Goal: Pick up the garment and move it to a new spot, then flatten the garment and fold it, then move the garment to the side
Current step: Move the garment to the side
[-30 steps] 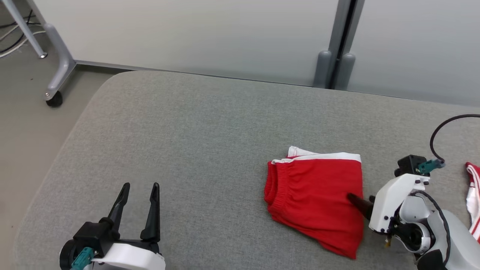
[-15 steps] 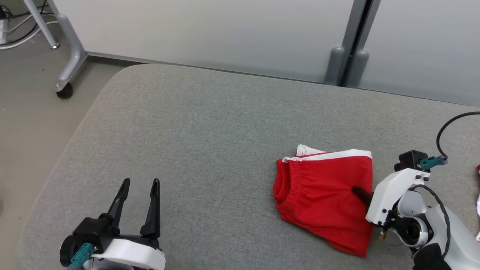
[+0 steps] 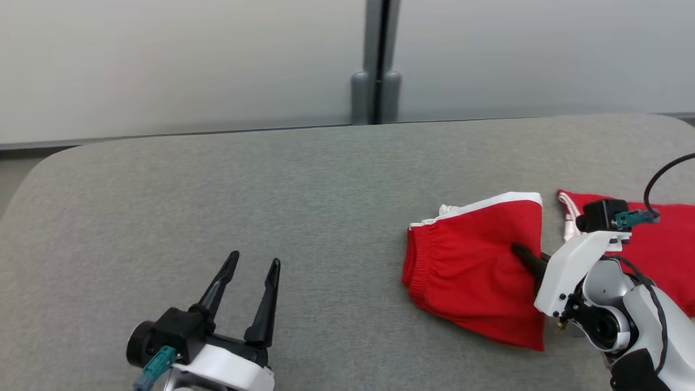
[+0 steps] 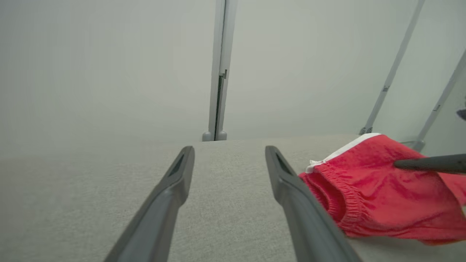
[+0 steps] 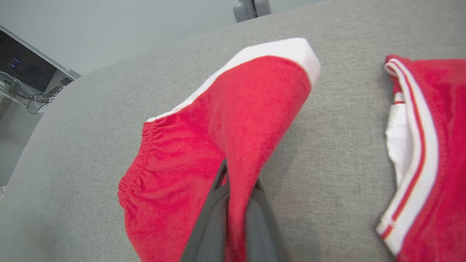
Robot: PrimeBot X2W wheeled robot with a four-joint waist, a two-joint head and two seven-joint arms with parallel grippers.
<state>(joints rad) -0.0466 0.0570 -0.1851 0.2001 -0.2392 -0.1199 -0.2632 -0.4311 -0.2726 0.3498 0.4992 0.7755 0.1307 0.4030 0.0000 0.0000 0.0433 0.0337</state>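
Red, soft and light, the garment (image 3: 467, 271) likely droops unless all layers are pinched; right pincer (image 3: 517, 250) grips its side fold, left pincer (image 3: 254, 258) stands wide.

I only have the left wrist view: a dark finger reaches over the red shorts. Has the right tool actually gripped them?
Observer: Yes, the right tool is shut on a raised fold of the red shorts.
Operator: Anything lying past the shorts, on that side?
Observer: A second red garment with white striped trim lies on the grey table, apart from the shorts.
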